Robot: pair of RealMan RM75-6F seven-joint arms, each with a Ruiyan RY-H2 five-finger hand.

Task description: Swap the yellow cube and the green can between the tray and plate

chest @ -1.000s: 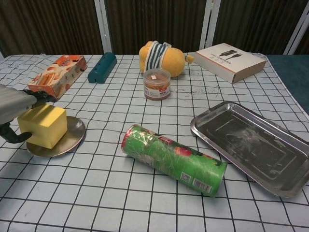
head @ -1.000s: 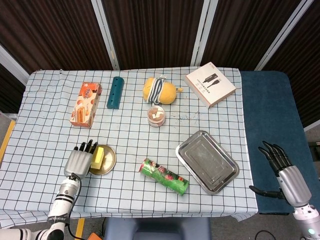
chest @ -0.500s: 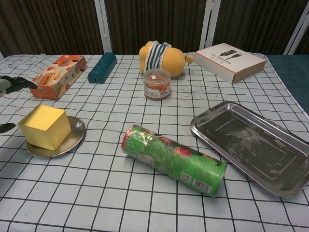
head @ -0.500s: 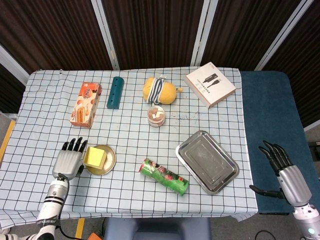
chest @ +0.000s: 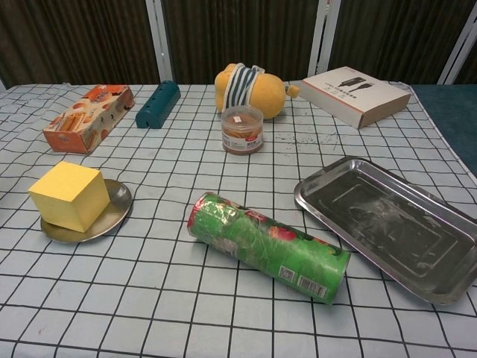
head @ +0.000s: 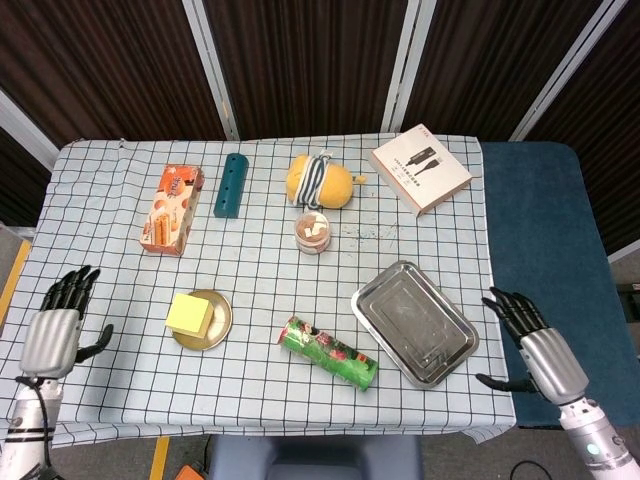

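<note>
Since a second ago the left hand (head: 52, 337) has let go of the yellow cube (head: 190, 314) and drawn back to the table's (head: 100, 250) left edge, where it hangs with fingers spread and nothing in them; it no longer shows in the chest view. Over the same second the right hand (head: 535, 346) has shifted slightly inward toward the table, off the right edge over the blue surface, fingers apart and empty. That cube sits on the round plate (head: 216, 330), overhanging its left rim. Lying on its side on the checked cloth, the green can (chest: 267, 246) rests between the plate and the metal tray (chest: 387, 224), touching neither. Nothing sits in the tray. Further back stand an orange snack box (chest: 88, 115), a teal block (chest: 157, 103), a yellow plush toy (chest: 250, 88), a small lidded jar (chest: 242, 129) just in front of it, and a white cable box (chest: 355, 85).
</note>
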